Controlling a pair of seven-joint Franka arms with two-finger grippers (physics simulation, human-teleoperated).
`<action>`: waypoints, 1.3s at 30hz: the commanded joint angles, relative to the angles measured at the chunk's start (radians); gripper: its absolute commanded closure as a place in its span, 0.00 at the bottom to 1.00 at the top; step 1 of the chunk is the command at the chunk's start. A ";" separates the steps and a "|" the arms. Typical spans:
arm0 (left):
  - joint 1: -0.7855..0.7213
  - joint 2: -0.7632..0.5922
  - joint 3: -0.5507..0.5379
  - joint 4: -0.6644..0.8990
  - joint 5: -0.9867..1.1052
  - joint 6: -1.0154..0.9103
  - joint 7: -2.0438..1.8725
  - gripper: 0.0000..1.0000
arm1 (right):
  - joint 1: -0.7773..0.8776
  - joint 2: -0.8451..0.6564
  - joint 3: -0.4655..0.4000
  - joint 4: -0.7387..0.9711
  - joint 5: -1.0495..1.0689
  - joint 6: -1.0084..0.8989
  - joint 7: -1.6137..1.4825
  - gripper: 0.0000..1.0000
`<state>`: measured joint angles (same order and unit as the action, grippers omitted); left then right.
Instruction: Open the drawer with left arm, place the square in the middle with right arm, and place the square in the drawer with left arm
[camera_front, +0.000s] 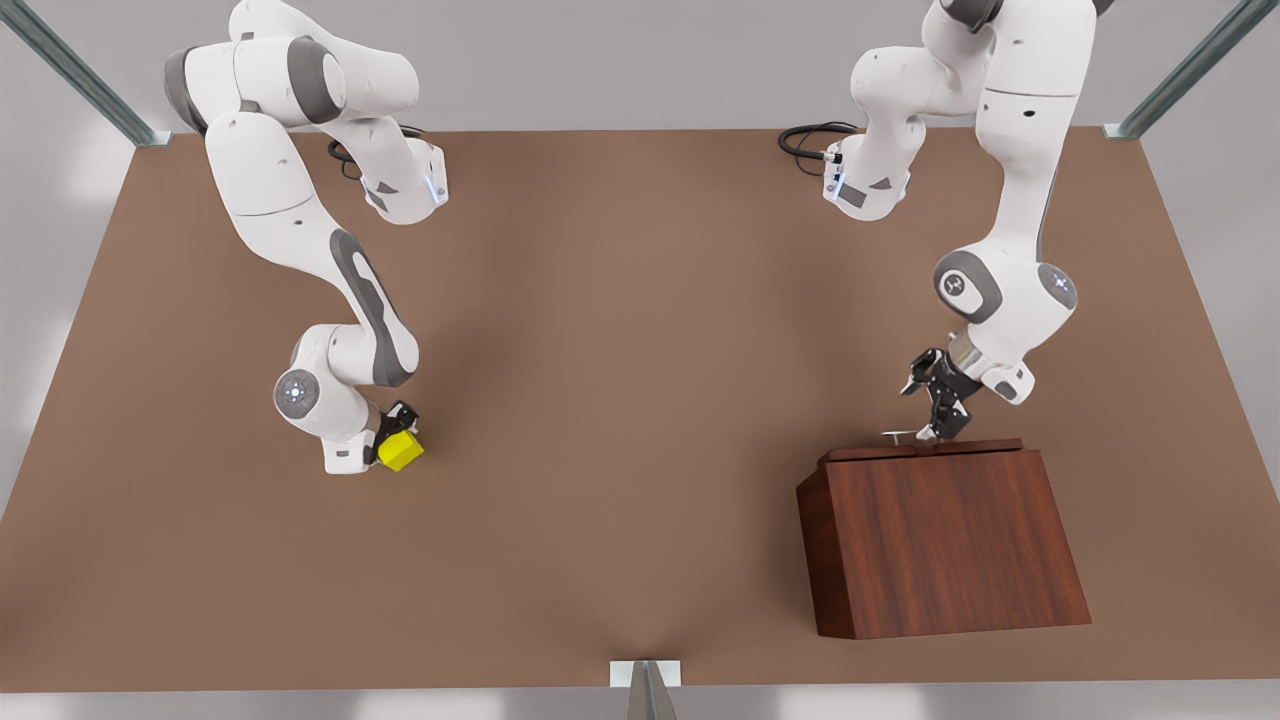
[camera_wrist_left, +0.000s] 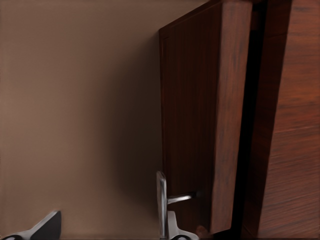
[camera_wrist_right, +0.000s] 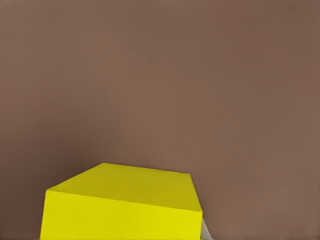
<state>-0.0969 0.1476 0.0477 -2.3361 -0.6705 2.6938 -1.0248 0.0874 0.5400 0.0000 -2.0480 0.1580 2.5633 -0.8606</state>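
On the front view's right stands the dark wooden cabinet (camera_front: 945, 540). Its drawer (camera_wrist_left: 200, 115) sits a narrow gap out from the cabinet body. My left gripper (camera_front: 922, 410) hangs open at the silver handle (camera_wrist_left: 161, 200). One fingertip (camera_wrist_left: 175, 227) is tucked between the bar and the drawer front, the other (camera_wrist_left: 37, 227) is far off to the side. On the front view's left, the yellow square (camera_front: 401, 450) is low over the table, and my right gripper (camera_front: 396, 432) is shut on it. The square (camera_wrist_right: 125, 205) lies close under the right wrist camera.
The brown tabletop (camera_front: 620, 400) stretches bare between the two arms. Metal frame posts (camera_front: 645, 690) stand at the table's corners and front edge. Black cables (camera_front: 810, 140) lie by the arm bases at the back.
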 joint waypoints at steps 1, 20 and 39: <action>0.000 -0.005 0.000 -0.003 -0.001 0.000 0.000 0.00 | 0.000 -0.002 0.000 0.000 0.000 0.000 0.000 0.24; 0.000 -0.109 0.001 -0.140 -0.001 -0.020 0.002 0.00 | 0.251 -0.055 0.011 0.098 -0.006 -0.042 0.365 0.37; -0.032 -0.264 0.003 -0.288 -0.001 -0.034 -0.012 0.00 | 0.792 0.330 0.120 0.703 -0.281 -0.157 0.945 0.40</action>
<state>-0.1292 -0.1224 0.0506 -2.6335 -0.6719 2.6599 -1.0370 0.8790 0.8734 0.1197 -1.3426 -0.1187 2.4077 0.0827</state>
